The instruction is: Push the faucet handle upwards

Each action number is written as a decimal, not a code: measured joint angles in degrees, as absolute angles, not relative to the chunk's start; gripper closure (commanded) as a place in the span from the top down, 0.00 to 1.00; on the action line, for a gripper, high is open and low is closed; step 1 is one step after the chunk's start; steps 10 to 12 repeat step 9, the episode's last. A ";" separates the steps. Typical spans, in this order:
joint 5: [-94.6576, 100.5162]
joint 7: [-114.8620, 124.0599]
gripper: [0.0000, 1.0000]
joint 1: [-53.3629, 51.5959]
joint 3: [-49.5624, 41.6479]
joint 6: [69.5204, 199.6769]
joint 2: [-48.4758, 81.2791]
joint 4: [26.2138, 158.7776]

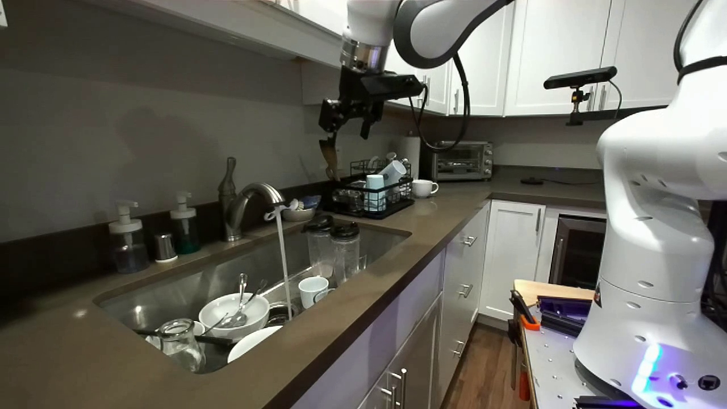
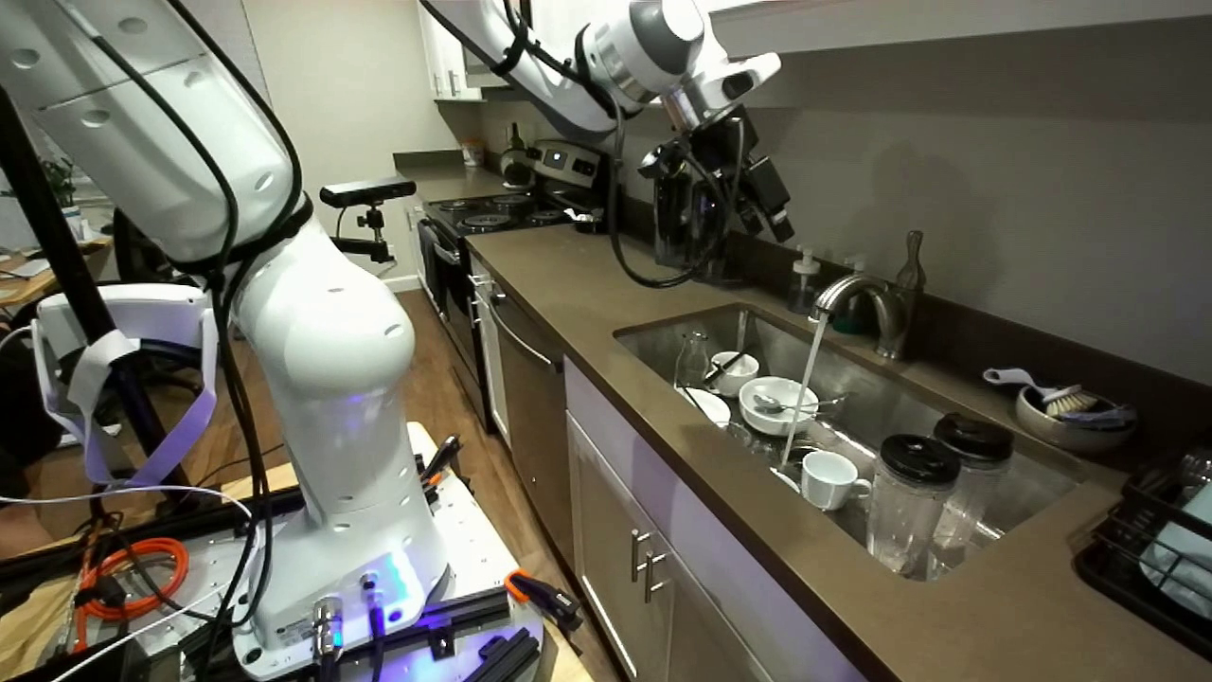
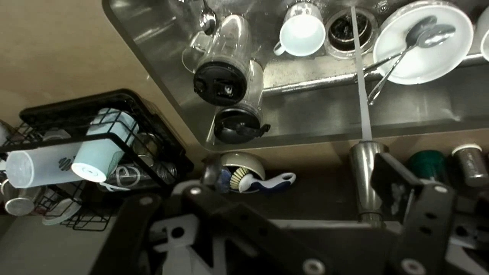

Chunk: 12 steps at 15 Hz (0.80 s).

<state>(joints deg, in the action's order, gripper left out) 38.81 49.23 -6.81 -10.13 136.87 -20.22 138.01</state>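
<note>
The faucet handle (image 1: 229, 173) is a thin metal lever pointing upward from the faucet body behind the spout; it also shows in an exterior view (image 2: 912, 258). The arched steel faucet (image 1: 250, 199) is running, with a stream of water falling into the sink. In the wrist view the faucet spout (image 3: 366, 172) shows from above beside the right finger, and the handle is hidden. My gripper (image 1: 347, 139) is open and empty, its fingers wide apart in the wrist view (image 3: 303, 179). It is high above the counter, apart from the faucet and handle.
The sink (image 2: 653, 332) holds bowls, a mug and two black-lidded bottles (image 2: 914, 493). Soap dispensers (image 1: 128, 238) stand beside the faucet against the wall. A bowl with a brush (image 2: 1070, 417) and a black dish rack (image 1: 369, 196) stand on the counter. Cabinets (image 1: 448, 79) hang above.
</note>
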 measured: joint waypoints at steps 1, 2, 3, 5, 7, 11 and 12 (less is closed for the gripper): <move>37.51 49.21 1.00 -5.31 -7.88 135.87 -21.24 138.99; 36.25 49.21 1.00 -4.05 -5.92 134.85 -22.19 139.84; 35.23 49.21 1.00 -3.00 -4.28 134.03 -23.07 140.60; 33.27 49.21 1.00 -1.40 -1.78 132.59 -24.70 141.86; 31.69 49.21 1.00 -0.17 -0.03 131.59 -26.10 142.88; 31.60 49.21 1.00 0.97 1.22 131.61 -26.39 143.08; 31.60 49.21 1.00 0.97 1.22 131.61 -26.39 143.08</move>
